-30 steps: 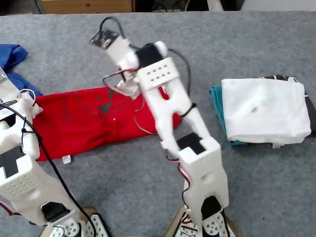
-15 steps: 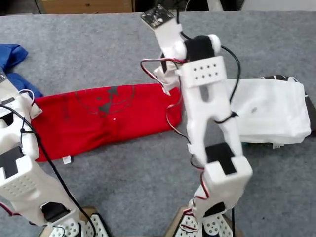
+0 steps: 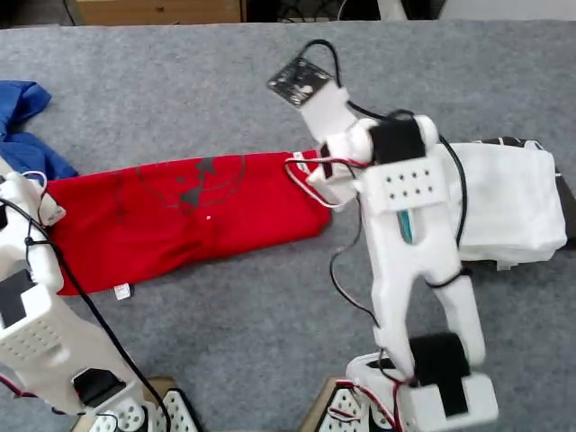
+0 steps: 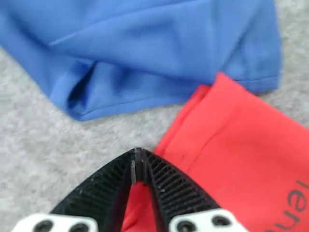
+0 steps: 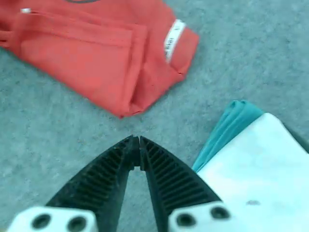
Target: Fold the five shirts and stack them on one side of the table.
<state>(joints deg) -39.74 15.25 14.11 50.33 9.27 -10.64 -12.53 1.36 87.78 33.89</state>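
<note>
A red shirt [image 3: 180,216], folded into a long strip, lies left of centre. My left gripper [image 3: 36,202] sits at its left end, and in the left wrist view the left gripper [image 4: 137,162] is shut on the red shirt's [image 4: 241,145] edge. A crumpled blue shirt [image 3: 22,108] [image 4: 145,53] lies just beyond. My right gripper [image 3: 326,173] [image 5: 135,141] hangs shut and empty over the grey table, between the red shirt's [image 5: 96,53] right end and the stack. The stack at the right has a white shirt [image 3: 504,202] [image 5: 251,174] on top, a teal one [image 5: 227,130] under it and a black one [image 3: 562,193] at the bottom.
The grey table [image 3: 225,333] has free room in front of the red shirt and behind it. The right arm's upper links [image 3: 414,261] cover the stack's left edge. Both arm bases stand at the near edge.
The right arm swung right, from over the red shirt to the gap beside the stack. The left gripper shifted slightly left, drawing the shirt's left end with it.
</note>
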